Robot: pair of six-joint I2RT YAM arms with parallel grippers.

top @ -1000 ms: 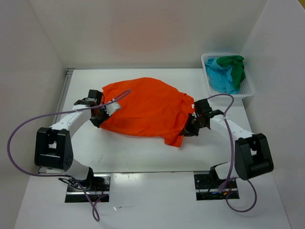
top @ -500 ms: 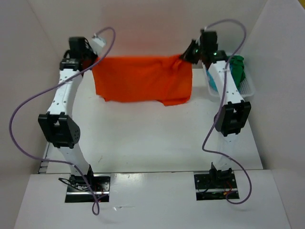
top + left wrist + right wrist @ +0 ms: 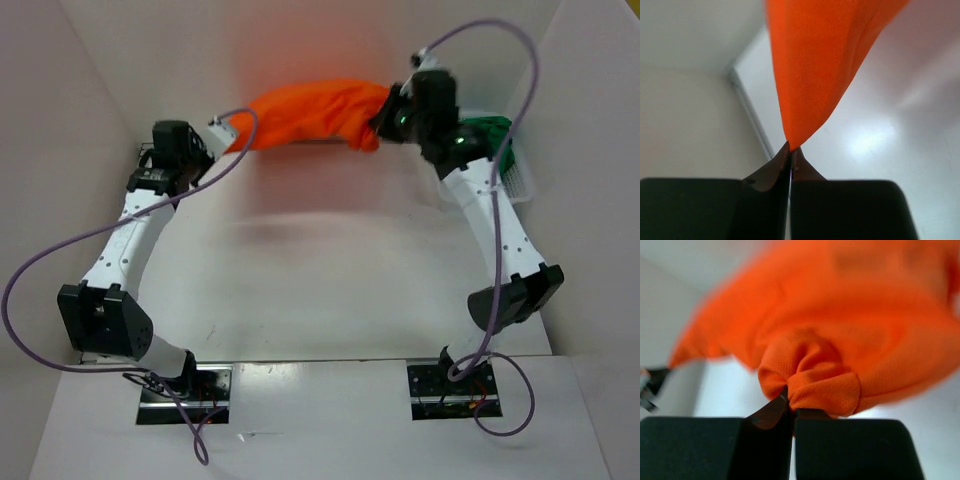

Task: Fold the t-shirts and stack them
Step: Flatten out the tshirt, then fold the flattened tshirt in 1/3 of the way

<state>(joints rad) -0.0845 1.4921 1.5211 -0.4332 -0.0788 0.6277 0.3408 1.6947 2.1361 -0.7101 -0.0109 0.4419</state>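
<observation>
Wrist views show left fingers [image 3: 771, 172] and right fingers [image 3: 771, 412] pinching the orange t-shirt [image 3: 310, 112]; overhead, the right arm [image 3: 495, 215] hides much of the green t-shirt [image 3: 495, 130].

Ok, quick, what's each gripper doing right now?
Left gripper: closed, pinching an edge of the orange t-shirt.
Right gripper: closed, holding a bunched fold of the same shirt.

Orange t-shirt [image 3: 305, 112] is off the surface [image 3: 300, 270]: a second ago it lay spread flat, half a second ago it hung as a sheet. Now it's a bunched, sagging band strung between left gripper [image 3: 226, 129] and right gripper [image 3: 385, 113]. Both arms have gone from low beside the cloth to raised and reaching toward the back wall [image 3: 300, 40].
</observation>
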